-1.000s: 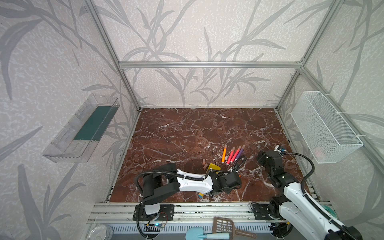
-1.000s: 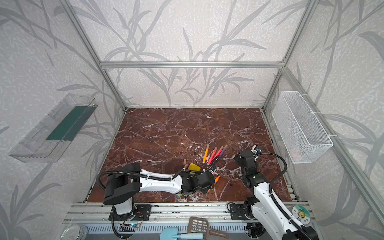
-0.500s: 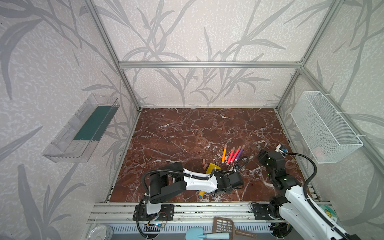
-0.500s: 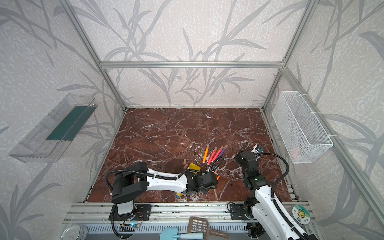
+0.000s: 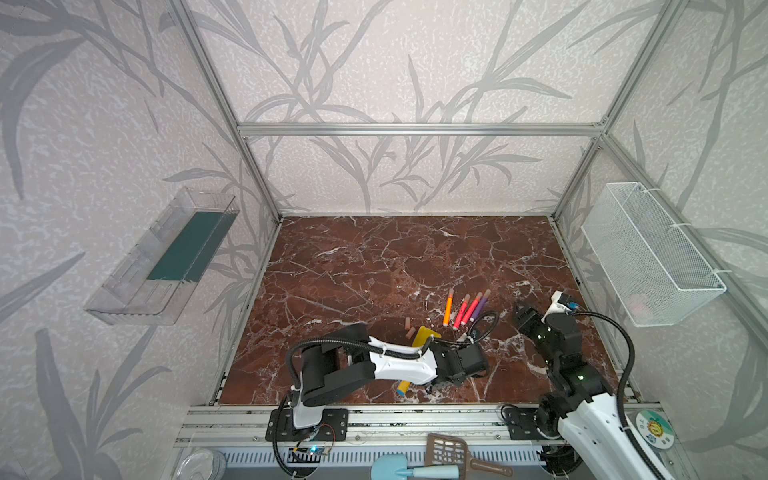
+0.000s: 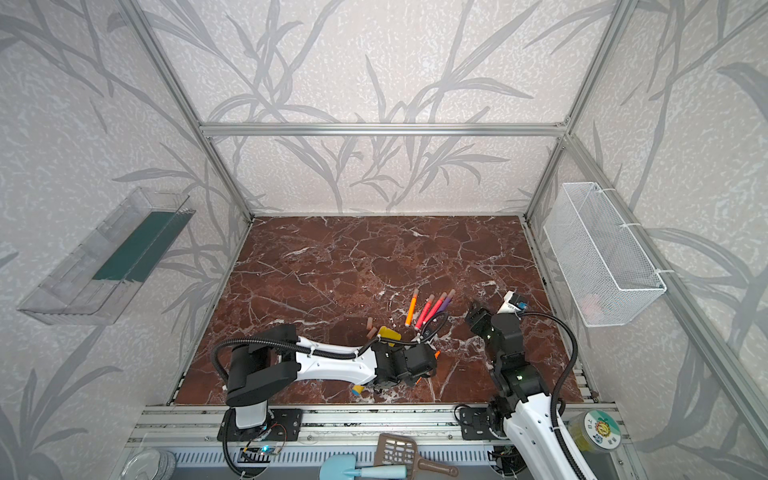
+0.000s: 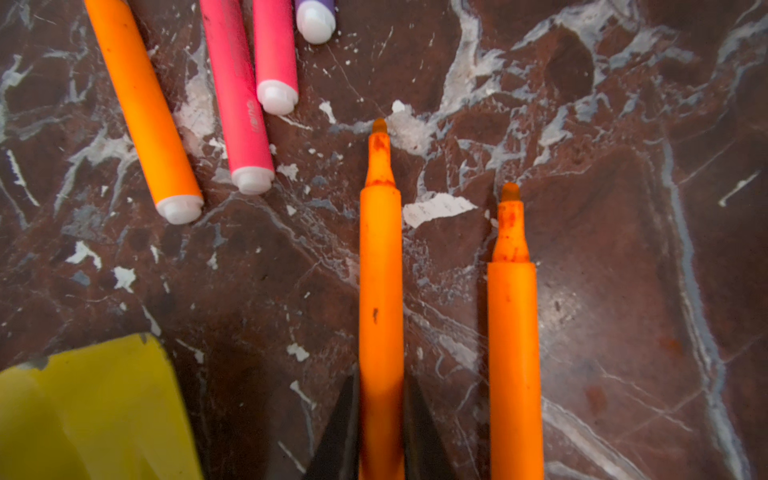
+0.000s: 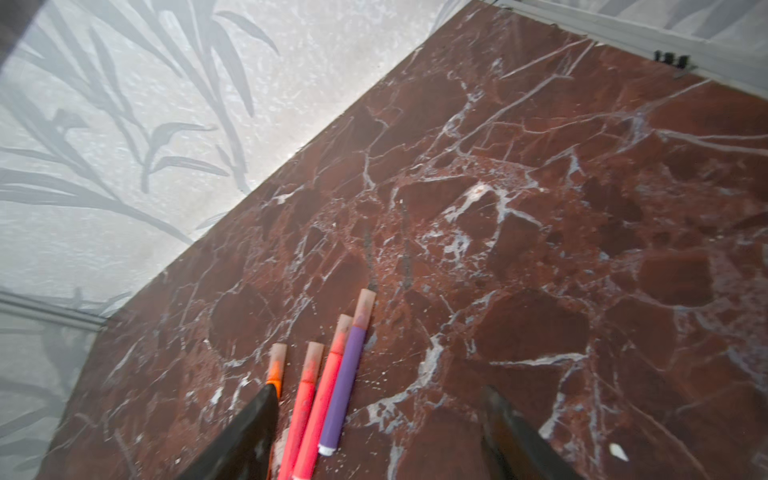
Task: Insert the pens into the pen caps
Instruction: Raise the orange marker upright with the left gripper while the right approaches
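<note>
Left claw [image 7: 381, 376] was pinched tight on an uncapped orange pen [image 7: 380, 270], low over the desk [image 5: 374, 257] near the front edge, a little right of middle. Going from the left, two loose caps [image 5: 409, 321] lay close together on the marble. They sat just beside the blade of a yellow shovel [image 5: 424, 336], farther from the front edge than the claw.

Next came the gripped pen, its long axis running straight out of the claw with the nib leading. A second bare orange pen [image 7: 515, 332] lay parallel just beside it, not touching. Past those lay four capped pens [image 5: 462, 311] in a fan. Last was the right claw [image 8: 380, 390], spread and empty, nearer the right edge.

To my eye the nib would have to swing leftward to meet a cap, and the left arm was the nearer one.
</note>
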Robot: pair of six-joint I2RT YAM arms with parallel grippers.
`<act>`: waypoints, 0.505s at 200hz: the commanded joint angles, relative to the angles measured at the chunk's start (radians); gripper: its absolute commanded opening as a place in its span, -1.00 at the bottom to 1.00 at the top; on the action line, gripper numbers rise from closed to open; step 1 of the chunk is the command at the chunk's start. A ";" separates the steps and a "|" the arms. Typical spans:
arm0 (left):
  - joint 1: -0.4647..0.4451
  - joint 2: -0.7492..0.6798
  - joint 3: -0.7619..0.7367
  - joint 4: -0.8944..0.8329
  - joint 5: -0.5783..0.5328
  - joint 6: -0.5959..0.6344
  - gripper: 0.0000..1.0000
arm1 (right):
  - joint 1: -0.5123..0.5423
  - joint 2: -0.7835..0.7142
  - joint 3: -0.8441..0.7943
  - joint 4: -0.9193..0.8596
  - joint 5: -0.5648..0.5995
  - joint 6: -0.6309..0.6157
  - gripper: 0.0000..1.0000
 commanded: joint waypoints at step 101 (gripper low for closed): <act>0.065 -0.456 -0.344 0.330 0.009 -0.008 -0.92 | 0.466 0.032 -0.083 0.329 -0.045 0.121 0.52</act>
